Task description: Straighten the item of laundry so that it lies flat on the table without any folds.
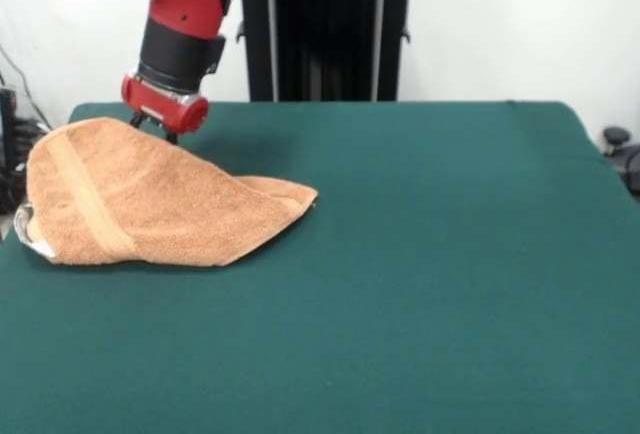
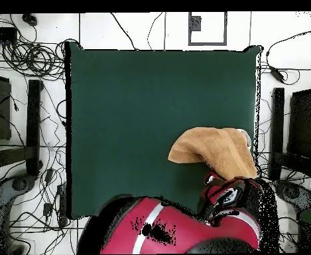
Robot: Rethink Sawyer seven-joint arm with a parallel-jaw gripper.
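Note:
The orange-tan towel (image 1: 150, 204) lies folded over on the green table (image 1: 420, 254), close to the table's left edge in the front view. One woven band runs across its left part, and a white tag (image 1: 25, 229) shows at its left corner. A pointed fold reaches right toward the table's middle. My gripper (image 1: 155, 131) is at the towel's far edge, touching or just above it. In the overhead view the towel (image 2: 217, 149) lies near the right edge of the table (image 2: 138, 119), with my gripper (image 2: 213, 179) at its near edge, mostly hidden by the red arm.
The black pedestal (image 1: 320, 34) stands behind the table's far side. Cables (image 2: 25, 53) and black stands (image 2: 33, 119) (image 2: 277, 126) surround the table on the floor. The towel's left end reaches the table edge.

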